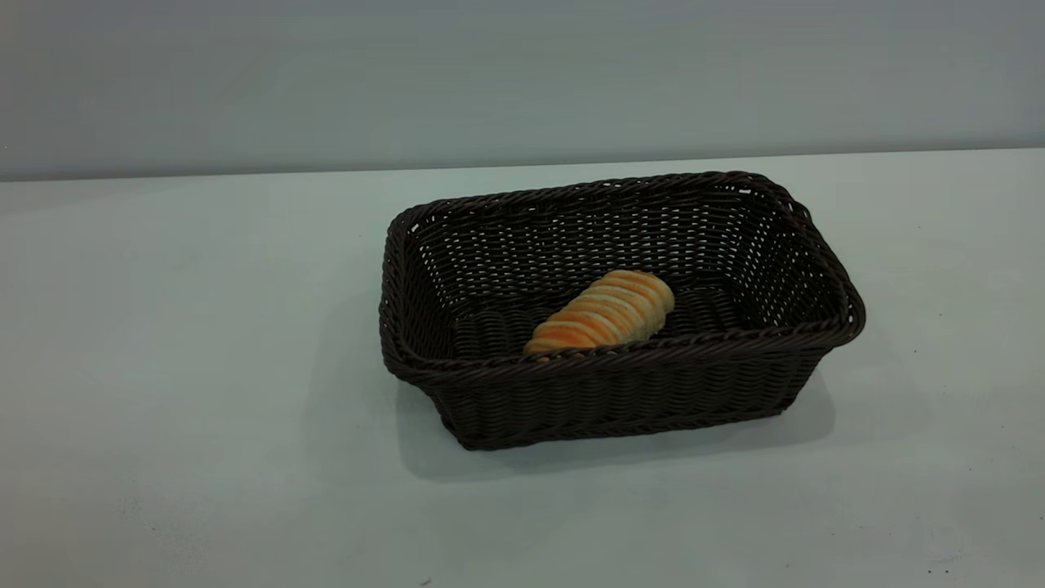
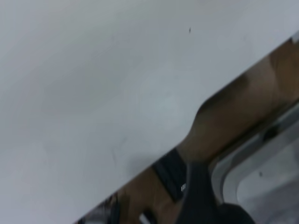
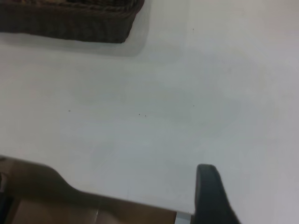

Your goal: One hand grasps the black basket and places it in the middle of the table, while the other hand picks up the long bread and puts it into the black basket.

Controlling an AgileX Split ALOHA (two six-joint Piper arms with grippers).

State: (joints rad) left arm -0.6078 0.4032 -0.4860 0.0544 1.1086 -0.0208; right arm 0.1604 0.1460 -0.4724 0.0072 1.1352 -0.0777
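Note:
The black basket [image 1: 620,392] stands on the table [image 1: 163,367], near its middle and a little to the right. The long bread [image 1: 604,314] lies inside it on the basket floor, near the front wall, at a slant. Neither arm shows in the exterior view. A dark part of my left gripper [image 2: 201,196] shows over the table's edge in the left wrist view, far from the basket. A dark part of my right gripper [image 3: 210,198] shows above bare table near its edge, with a corner of the basket [image 3: 70,21] some way off. Neither gripper holds anything that I can see.
The table edge [image 2: 154,161] runs through the left wrist view, with a brown floor and a grey frame beyond it. The right wrist view also shows the table edge [image 3: 84,191] and brown floor. Bare tabletop lies on all sides of the basket.

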